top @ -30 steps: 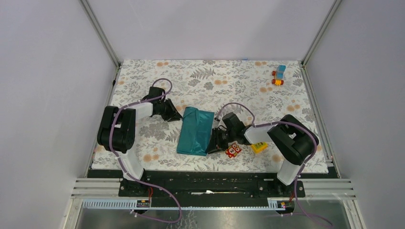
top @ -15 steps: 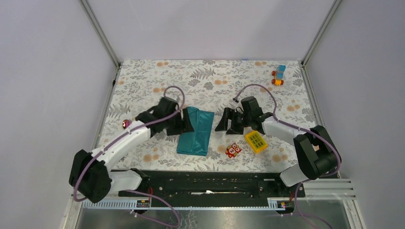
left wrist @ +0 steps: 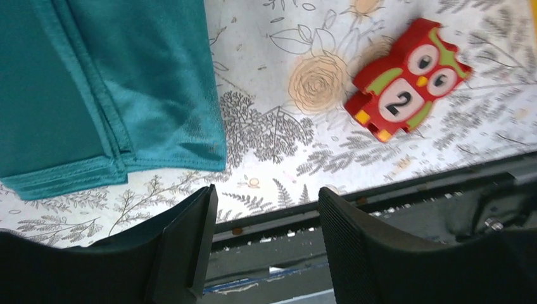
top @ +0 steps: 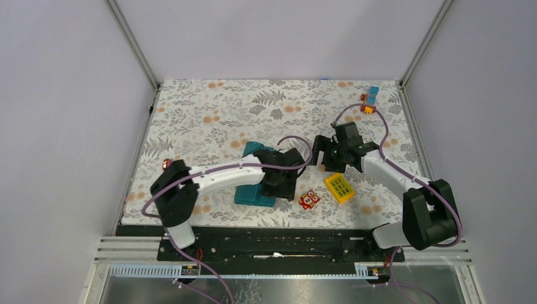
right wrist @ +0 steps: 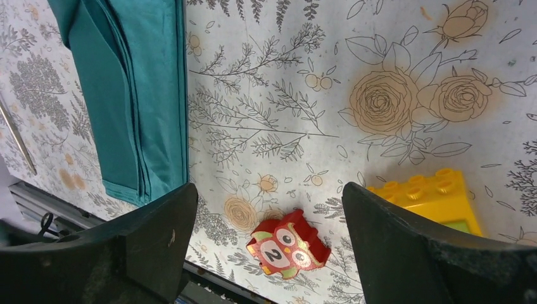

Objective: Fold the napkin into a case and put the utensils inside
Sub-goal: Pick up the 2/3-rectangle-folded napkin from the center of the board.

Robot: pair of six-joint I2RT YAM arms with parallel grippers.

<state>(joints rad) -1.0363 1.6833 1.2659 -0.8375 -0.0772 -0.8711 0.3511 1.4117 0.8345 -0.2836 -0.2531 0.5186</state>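
**Inspector:** State of both end effectors?

**Operator:** The left end effector (left wrist: 266,209) stands open with nothing between its fingers, close to the near right corner of the napkin (left wrist: 95,76). The right end effector (right wrist: 269,202) is spread wide and also empty. It is above bare tabletop (top: 209,107), between the napkin and the yellow block (right wrist: 437,193).

**Inspector:** Location of the task items?

**Operator:** The napkin lies mid-tabletop, folded into a long narrow strip, with stacked layers showing along its near edge. 1 spoon (top: 167,163) lies well apart from it, near the left edge. The red owl toy (left wrist: 408,79) sits near the napkin's corner without touching it.

**Inspector:** Recommendation for the step in hand?

**Operator:** In my judgement the fold is done or nearly so, and the utensils come next. Lift clear without dragging the layers. Take the spoon by its handle and slide it in while the other end effector pins the strip. Keep off the owl.

**Inspector:** Limits of observation?

**Operator:** From above, the left arm covers the napkin's middle. The spoon's handle is hidden under the left arm. A thin grey line at the left margin of the right wrist view may be another utensil, but I cannot confirm that. I cannot tell which edge forms the pocket opening.
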